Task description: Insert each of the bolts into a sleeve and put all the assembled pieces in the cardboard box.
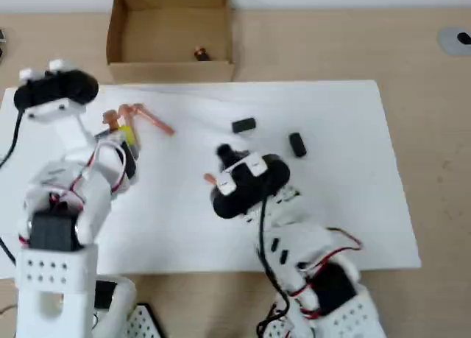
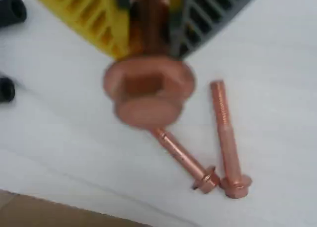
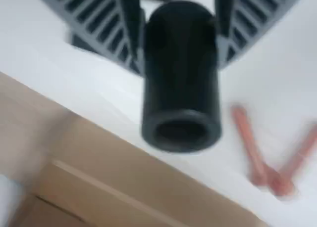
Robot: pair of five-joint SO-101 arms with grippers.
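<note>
My left gripper [image 2: 148, 19] is shut on a copper bolt [image 2: 148, 91], held head-out just above the white mat [image 1: 338, 213]. Two more copper bolts [image 2: 225, 133] [image 2: 183, 158] lie on the mat just beyond it, their heads close together. My right gripper [image 3: 178, 19] is shut on a black sleeve [image 3: 181, 78], whose open bore faces the camera. In the high view this gripper [image 1: 228, 157] sits mid-mat, right of the left gripper [image 1: 121, 132]. The cardboard box [image 1: 118, 36] stands at the back with one dark piece [image 1: 200, 54] inside.
Two loose black sleeves [image 1: 243, 124] [image 1: 296, 143] lie on the mat beyond my right gripper. A small copper piece [image 1: 210, 179] lies beside that gripper. The box's front wall [image 1: 173, 71] touches the mat's far edge. Bare mat lies to the right.
</note>
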